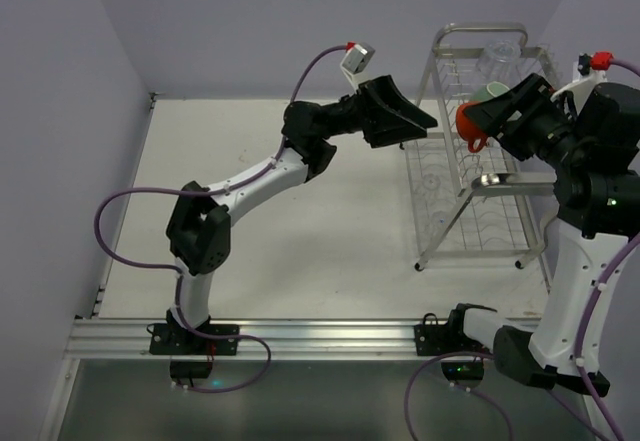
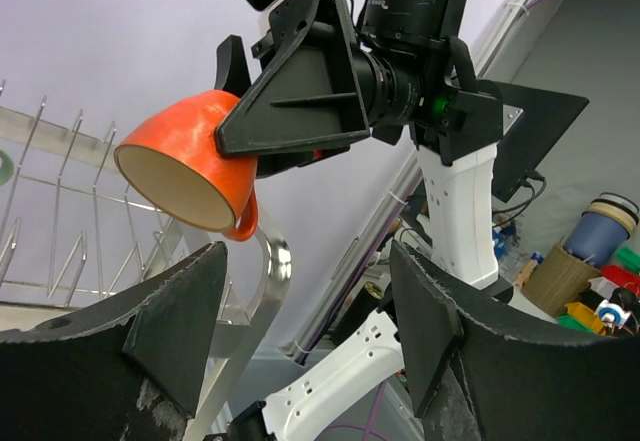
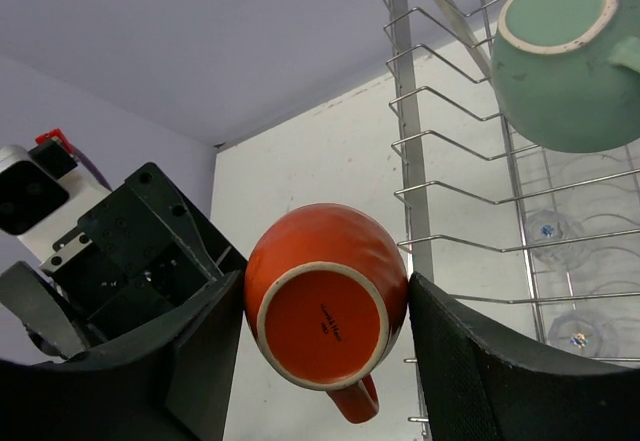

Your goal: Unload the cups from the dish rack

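Observation:
My right gripper (image 1: 487,113) is shut on the orange-red mug (image 1: 466,124) and holds it in the air by the left side of the dish rack (image 1: 470,196). In the right wrist view the mug (image 3: 320,296) is base-up between my fingers, handle down. The mint-green mug (image 1: 491,92) sits upside down on the rack's upper tier, also in the right wrist view (image 3: 565,56). A clear glass tumbler (image 1: 497,59) stands faintly behind it. My left gripper (image 1: 425,128) is open and empty, just left of the orange mug (image 2: 195,166), facing it.
The rack's wire prongs (image 3: 440,151) stand right beside the held mug. My left gripper (image 3: 120,261) fills the space left of the mug. White tabletop (image 1: 300,251) lies in front of the rack and under the left arm.

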